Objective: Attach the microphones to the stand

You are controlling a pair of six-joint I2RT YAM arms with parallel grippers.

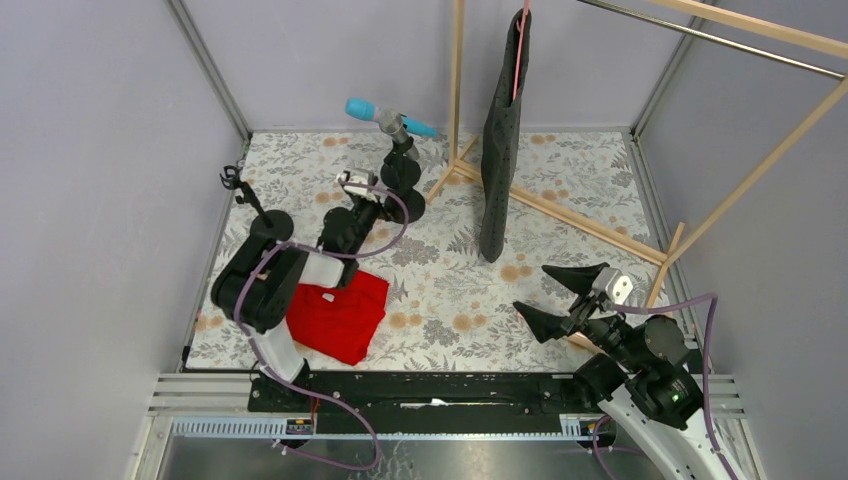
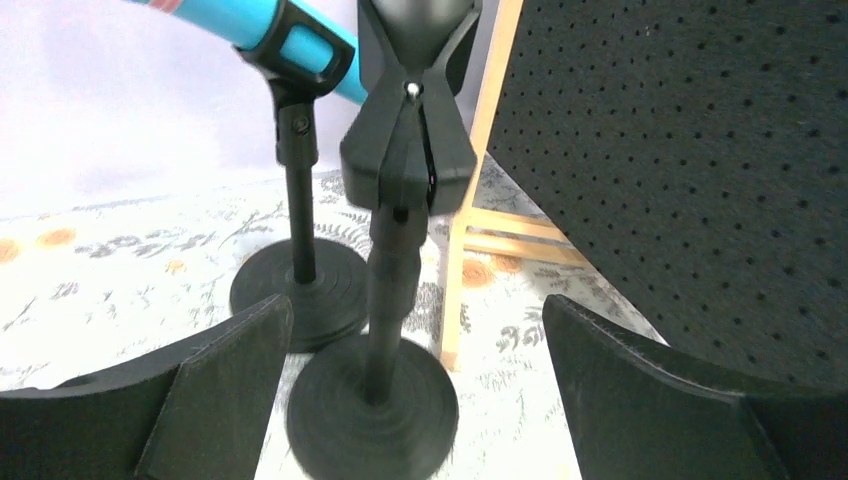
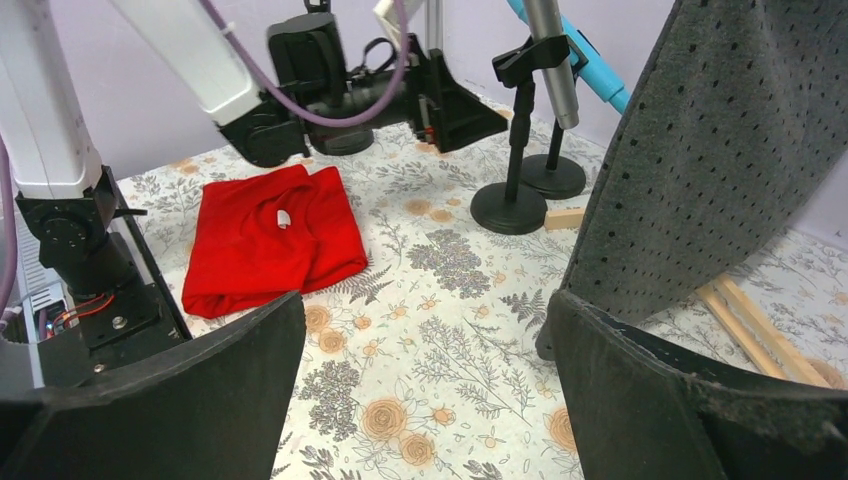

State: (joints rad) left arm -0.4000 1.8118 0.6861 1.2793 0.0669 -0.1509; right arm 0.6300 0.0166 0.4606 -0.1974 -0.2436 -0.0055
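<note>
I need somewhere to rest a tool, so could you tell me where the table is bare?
The widest bare patch of table lies between the red cloth, the hanging grey cloth and the right gripper. It is crowded at the stands, with the left gripper and rack foot close by.

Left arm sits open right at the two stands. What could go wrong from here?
1. The left jaws stand open on either side of the near stand. A crooked retreat could clip its pole and topple it, along with the silver-grey microphone.
2. Its base sits close to the far stand holding the blue microphone, so one fall might take both.
</note>
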